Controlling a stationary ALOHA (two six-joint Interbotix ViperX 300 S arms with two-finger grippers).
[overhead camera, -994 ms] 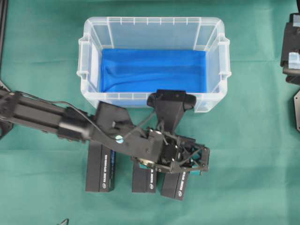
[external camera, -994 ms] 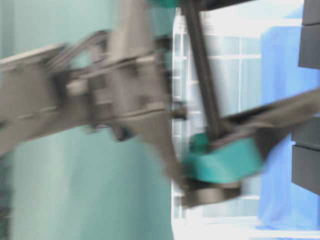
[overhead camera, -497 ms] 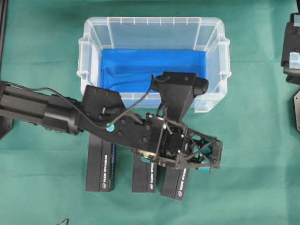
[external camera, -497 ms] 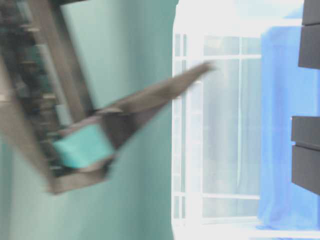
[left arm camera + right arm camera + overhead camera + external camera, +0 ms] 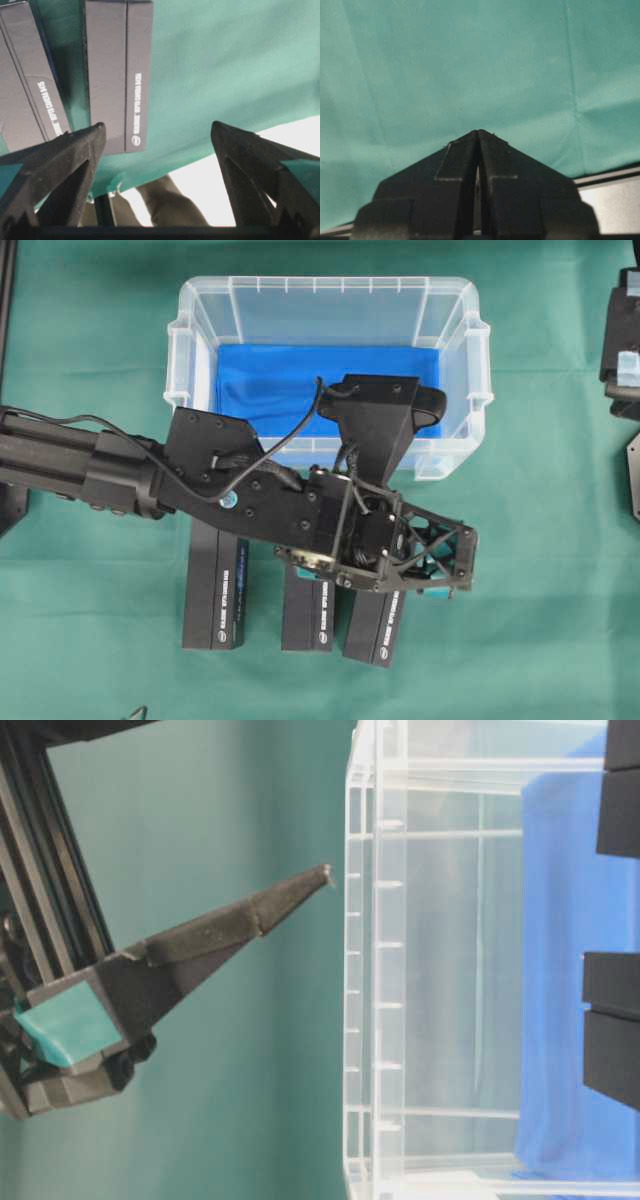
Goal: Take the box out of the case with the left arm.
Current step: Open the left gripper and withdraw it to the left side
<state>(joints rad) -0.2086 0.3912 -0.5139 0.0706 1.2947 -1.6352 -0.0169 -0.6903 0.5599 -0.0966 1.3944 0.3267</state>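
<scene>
Three boxes (image 5: 213,590) are lying on the green table (image 5: 90,640); the left end effector (image 5: 157,135) is hanging spread wide, holding nothing.

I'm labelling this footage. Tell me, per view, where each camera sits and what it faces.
Overhead: above, looking down on the case, three black boxes and left arm.
Table-level: low, rotated sideways, facing the case wall; one left finger shows.
Left wrist: between open fingers, facing cloth and boxes, shared with overhead.
Right wrist: shut right gripper over cloth.

Clear glossy plastic case (image 5: 452,335), matt green cloth (image 5: 540,570)
</scene>
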